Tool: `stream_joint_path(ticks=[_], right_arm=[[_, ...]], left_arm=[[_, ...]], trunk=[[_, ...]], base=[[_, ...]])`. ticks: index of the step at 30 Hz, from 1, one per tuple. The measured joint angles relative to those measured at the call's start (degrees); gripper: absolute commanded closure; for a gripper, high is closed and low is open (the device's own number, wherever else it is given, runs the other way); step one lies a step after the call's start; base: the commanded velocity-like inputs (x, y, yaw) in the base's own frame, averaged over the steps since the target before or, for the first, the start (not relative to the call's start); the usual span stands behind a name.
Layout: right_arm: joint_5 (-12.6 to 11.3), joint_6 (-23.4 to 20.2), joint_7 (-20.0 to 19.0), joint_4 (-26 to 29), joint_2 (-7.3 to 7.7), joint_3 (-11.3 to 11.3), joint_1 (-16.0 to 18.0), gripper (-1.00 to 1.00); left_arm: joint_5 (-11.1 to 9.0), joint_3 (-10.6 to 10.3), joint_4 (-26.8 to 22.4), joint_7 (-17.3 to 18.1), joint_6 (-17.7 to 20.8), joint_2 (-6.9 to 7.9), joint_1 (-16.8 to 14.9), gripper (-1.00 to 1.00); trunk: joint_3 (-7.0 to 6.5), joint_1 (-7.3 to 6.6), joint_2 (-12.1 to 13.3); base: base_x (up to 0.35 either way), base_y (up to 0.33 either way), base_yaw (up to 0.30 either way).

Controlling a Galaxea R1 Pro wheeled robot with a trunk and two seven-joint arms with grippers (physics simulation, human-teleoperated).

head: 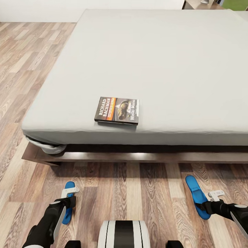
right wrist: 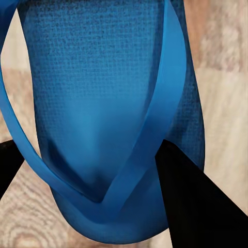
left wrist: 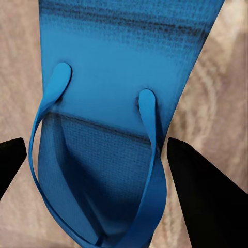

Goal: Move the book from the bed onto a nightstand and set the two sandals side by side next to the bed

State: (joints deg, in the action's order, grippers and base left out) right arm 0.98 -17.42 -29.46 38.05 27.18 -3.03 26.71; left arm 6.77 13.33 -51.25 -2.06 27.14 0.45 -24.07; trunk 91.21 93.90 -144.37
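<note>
Both tools spread over blue sandals on the floor, book on the bed at 12 o'clock.
Left tool [head: 70,196] straddles the left sandal [left wrist: 113,129], right tool [head: 210,201] the right sandal [right wrist: 108,119]; light, floppy soles, so pinch across each sole's edges; thin book [head: 117,110] near the bed [head: 148,51] edge.

Wood-plank floor [head: 20,69], white wall [head: 41,10] at far edge.

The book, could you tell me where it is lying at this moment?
In the head view the book lies flat on the bed, close to the mattress's near edge and left of centre, well above the two sandals on the floor.
</note>
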Motion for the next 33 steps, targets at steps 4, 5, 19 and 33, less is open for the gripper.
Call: stream_joint_path(ticks=[4,5,19,33], right_arm=[[0.0,0.0,0.0,0.0,0.0,0.0,0.0,1.0],[0.0,0.0,0.0,0.0,0.0,0.0,0.0,1.0],[0.0,0.0,0.0,0.0,-0.09,0.0,0.0,1.0],[0.0,0.0,0.0,0.0,-0.09,0.0,0.0,1.0]], left_arm=[[0.0,0.0,0.0,0.0,0.0,0.0,0.0,1.0],[0.0,0.0,0.0,0.1,0.0,0.0,0.0,1.0],[0.0,0.1,0.0,0.0,-0.3,0.0,0.0,1.0],[0.0,0.1,0.3,0.0,-5.3,0.0,0.0,1.0]], trunk=[[0.0,0.0,0.0],[0.0,0.0,0.0],[1.11,0.13,-0.1],[1.11,0.13,-0.1]], base=[[0.002,0.0,0.0],[0.0,0.0,0.0],[0.0,0.0,0.0],[0.0,0.0,0.0]])
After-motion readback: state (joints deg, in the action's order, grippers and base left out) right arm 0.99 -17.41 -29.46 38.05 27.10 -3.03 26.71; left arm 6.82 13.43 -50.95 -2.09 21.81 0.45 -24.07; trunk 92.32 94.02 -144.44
